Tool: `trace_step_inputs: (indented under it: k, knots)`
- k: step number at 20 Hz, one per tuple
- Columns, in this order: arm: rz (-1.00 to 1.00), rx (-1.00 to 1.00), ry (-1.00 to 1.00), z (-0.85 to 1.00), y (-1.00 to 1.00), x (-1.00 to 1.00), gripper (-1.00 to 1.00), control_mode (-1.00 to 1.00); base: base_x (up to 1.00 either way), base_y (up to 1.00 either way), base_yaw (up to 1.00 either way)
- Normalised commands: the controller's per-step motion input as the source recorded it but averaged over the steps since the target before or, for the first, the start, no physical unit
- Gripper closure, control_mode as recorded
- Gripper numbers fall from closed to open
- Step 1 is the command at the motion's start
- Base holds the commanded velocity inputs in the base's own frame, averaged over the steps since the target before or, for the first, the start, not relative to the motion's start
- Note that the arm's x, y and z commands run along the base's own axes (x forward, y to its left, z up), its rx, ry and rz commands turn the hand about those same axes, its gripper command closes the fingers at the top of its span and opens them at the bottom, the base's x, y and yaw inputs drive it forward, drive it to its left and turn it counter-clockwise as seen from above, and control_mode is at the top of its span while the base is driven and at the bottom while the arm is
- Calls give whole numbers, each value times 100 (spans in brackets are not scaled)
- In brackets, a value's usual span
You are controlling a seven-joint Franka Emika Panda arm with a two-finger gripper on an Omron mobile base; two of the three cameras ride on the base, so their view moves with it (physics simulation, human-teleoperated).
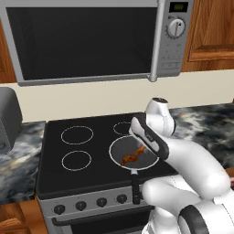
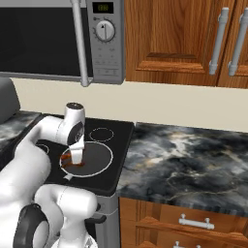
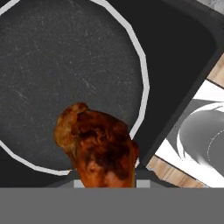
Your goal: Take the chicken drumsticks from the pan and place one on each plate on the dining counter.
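- Tool (image 2: 76,156), left-centre of the right base view: closed on a chicken drumstick (image 3: 103,151).
- Pan (image 3: 57,65) lies beneath; second drumstick (image 1: 130,158) rests inside.

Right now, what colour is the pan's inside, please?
Dark grey, finely speckled; the pan shows best in the hand view.

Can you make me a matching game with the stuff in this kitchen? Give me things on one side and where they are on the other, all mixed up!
Things:
1. pan
2. microwave
3. chicken drumstick
4. knobs

Places:
A. above the stove
B. on the stove's front
C. on a stove burner
D. right at the gripper's tips

Pairs: 1-C, 2-A, 3-D, 4-B
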Motion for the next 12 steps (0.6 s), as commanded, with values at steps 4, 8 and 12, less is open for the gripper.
trace_step_inputs:
  k: [4, 8, 12]
  knots:
    - [0, 6, 0, 44, 0, -45, 100, -100, 0, 0, 0]
    - [5, 0, 1, 43, 0, -49, 100, -100, 0, 0, 0]
    - [11, -13, 7, 41, 4, -42, 100, -100, 0, 0, 0]
